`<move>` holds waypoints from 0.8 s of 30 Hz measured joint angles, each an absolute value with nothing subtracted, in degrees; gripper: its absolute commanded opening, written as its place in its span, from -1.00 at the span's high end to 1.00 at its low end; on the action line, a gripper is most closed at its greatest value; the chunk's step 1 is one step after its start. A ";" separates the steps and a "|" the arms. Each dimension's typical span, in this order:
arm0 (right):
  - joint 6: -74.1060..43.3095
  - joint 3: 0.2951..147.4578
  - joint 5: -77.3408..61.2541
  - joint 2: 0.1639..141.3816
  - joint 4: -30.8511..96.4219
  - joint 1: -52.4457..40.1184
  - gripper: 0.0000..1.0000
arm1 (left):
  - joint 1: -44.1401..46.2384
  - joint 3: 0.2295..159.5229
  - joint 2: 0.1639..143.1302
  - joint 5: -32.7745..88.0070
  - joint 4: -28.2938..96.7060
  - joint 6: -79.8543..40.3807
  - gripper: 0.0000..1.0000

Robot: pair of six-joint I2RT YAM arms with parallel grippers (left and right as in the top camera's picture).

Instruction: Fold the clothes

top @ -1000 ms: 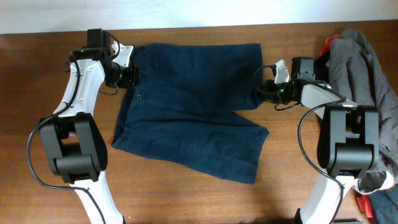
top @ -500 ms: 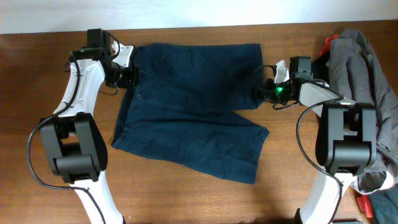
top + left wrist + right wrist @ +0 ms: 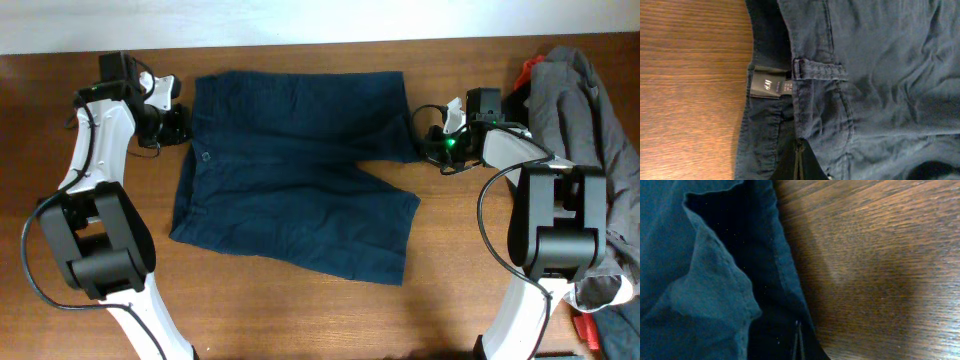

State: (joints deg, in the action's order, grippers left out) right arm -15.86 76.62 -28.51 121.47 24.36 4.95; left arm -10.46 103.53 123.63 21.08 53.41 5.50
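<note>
The clothes, a pair of dark navy shorts, lie flat on the wooden table with the waistband to the left and the two legs to the right. My left gripper is shut on the middle part of the waistband. In the left wrist view its fingertips pinch the fabric below a grey label and a belt loop. My right gripper is shut on the hem of the far leg. In the right wrist view its closed tips sit in the dark fold at the hem's edge.
A pile of grey clothing lies at the right edge of the table, with a red piece at its far side and another red piece at the near right corner. Bare wood lies in front of the shorts.
My left arm has swung to the left and pulled the waistband with it, so the whole shorts have slid leftward. The right gripper has stayed almost in place on the hem.
</note>
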 measured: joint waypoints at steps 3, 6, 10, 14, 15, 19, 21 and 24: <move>-15.88 76.66 -28.51 121.47 24.51 4.95 0.92 | -10.26 103.53 123.63 20.99 53.41 5.52 1.00; -15.86 76.69 -28.51 121.47 24.64 4.99 0.92 | -10.11 103.53 123.63 20.58 53.41 5.52 0.99; -15.88 76.71 -28.51 121.47 24.73 5.02 0.92 | -9.87 103.53 123.63 18.52 54.72 5.52 0.99; -15.86 76.71 -28.51 121.47 24.73 5.02 0.92 | -9.52 103.53 123.63 15.84 56.03 5.54 1.00; -15.90 76.71 -28.51 121.47 24.73 5.02 0.92 | -9.47 103.53 123.63 15.33 56.16 5.52 0.93; -15.88 76.73 -28.49 121.45 24.88 5.08 0.92 | -9.61 103.53 123.63 13.39 55.99 5.74 -0.06; -15.88 76.73 -28.53 121.45 24.99 5.21 0.92 | -10.00 103.53 123.63 12.78 56.07 5.72 -0.14; -15.88 76.73 -28.53 121.45 25.06 5.26 0.92 | -10.35 103.53 123.63 12.47 57.01 5.54 -0.15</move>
